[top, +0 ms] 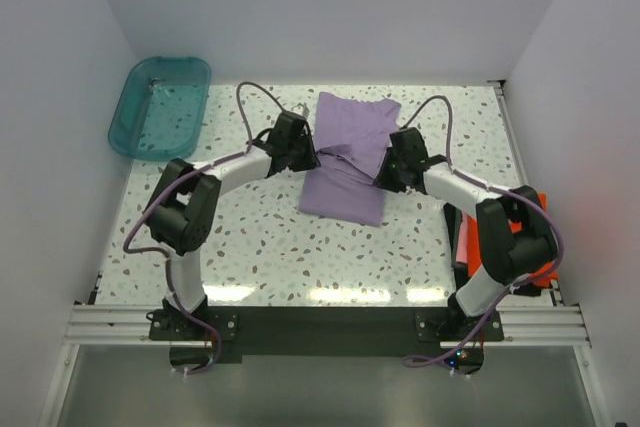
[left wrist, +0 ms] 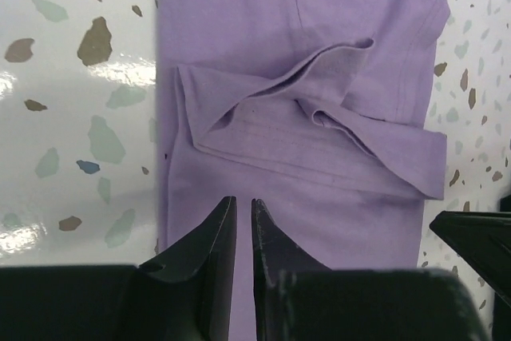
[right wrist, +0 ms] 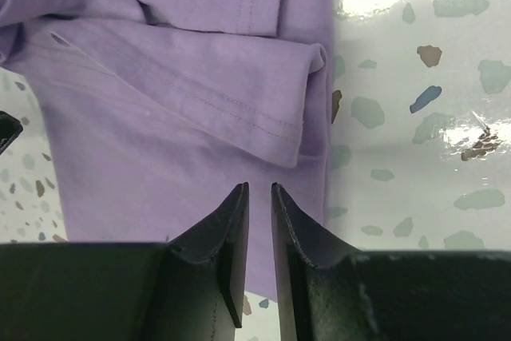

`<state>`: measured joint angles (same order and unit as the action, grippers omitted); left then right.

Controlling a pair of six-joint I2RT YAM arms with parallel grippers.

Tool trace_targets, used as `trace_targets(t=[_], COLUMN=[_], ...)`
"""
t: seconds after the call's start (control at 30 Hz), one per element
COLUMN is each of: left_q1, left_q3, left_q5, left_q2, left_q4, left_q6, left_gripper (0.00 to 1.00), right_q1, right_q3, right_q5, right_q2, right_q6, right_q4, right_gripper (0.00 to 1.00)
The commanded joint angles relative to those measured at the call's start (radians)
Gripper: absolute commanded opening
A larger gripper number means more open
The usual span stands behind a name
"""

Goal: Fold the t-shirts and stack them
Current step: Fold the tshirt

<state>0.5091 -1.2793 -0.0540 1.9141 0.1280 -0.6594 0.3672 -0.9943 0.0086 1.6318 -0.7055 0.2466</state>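
The lavender t-shirt [top: 345, 162] lies partly folded in the middle of the table, with a sleeve folded in on each side. My left gripper [top: 312, 159] hovers over its left edge and my right gripper [top: 381, 178] over its right edge. In the left wrist view the jaws [left wrist: 243, 201] are nearly together with nothing between them, above the shirt [left wrist: 319, 21]. In the right wrist view the jaws [right wrist: 259, 187] are likewise nearly together and empty, above the shirt [right wrist: 160, 133]. The orange-red t-shirt [top: 546, 269] lies at the table's right edge, mostly hidden behind my right arm.
A teal plastic tub [top: 160, 107] stands at the back left corner. White walls close in the speckled table [top: 260, 247] on three sides. Purple cables loop above both arms.
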Motion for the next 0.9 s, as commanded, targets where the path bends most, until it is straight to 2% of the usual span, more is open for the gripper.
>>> trace_targets(t=[0.0, 0.5, 0.73, 0.87], left_q1=[0.008, 0.003, -0.017, -0.043], left_q3=[-0.04, -0.319, -0.429, -0.488], left_q5=[-0.024, 0.013, 0.011, -0.009], left_q2=[0.037, 0.23, 0.27, 0.263], left_q4=[-0.01, 0.084, 0.088, 0.094], left_q6=[0.029, 0.083, 0.099, 0.127], left_gripper=[0.17, 0.22, 0.36, 0.48], right_q1=[0.013, 0.006, -0.037, -0.057], right_q3=[-0.024, -0.32, -0.411, -0.49], right_q5=[0.062, 0.177, 0.169, 0.174], right_q2=[0.031, 0.204, 0.298, 0.35], right_q6=[0.021, 0.087, 0.09, 0.101], right_q4=[0.003, 0.135, 0.112, 0.128], right_gripper=[0.21, 0.2, 0.2, 0.2])
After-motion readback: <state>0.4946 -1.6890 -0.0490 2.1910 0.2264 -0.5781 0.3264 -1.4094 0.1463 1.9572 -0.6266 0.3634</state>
